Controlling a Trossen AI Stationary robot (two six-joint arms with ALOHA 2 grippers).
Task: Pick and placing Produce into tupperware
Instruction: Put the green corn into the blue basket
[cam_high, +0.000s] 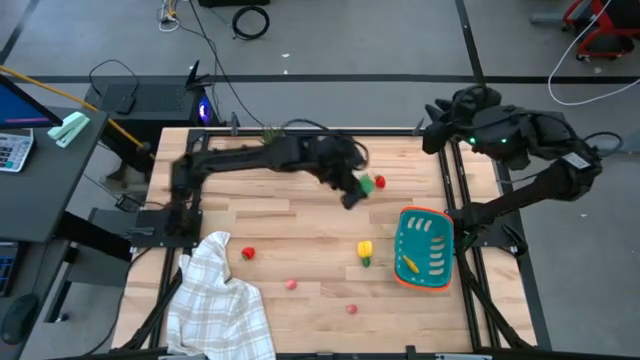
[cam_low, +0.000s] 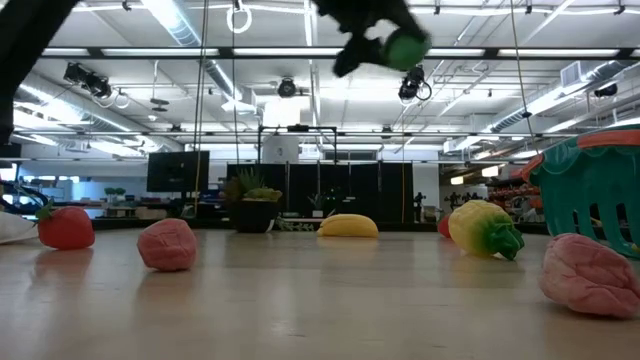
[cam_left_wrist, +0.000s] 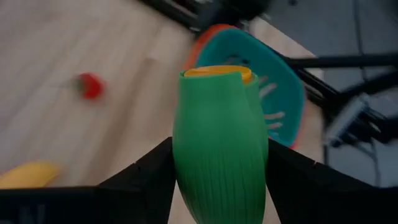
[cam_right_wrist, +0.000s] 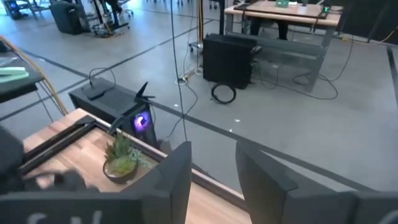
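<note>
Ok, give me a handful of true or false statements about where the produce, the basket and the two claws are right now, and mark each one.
1. The left claw grips the green oblong vegetable. True.
2. That vegetable is resting on the table. False: the low view shows it held well above the tabletop.
3. The teal basket has something yellow inside. True.
4. The yellow pepper is already in the basket. False: it lies on the wood just beside the basket.
5. The right claw holds a red fruit. False: its fingers stand apart with nothing between them, off at the table's far right corner.
6. The checked cloth covers the basket. False: it lies at the near left corner, apart from it.
</note>
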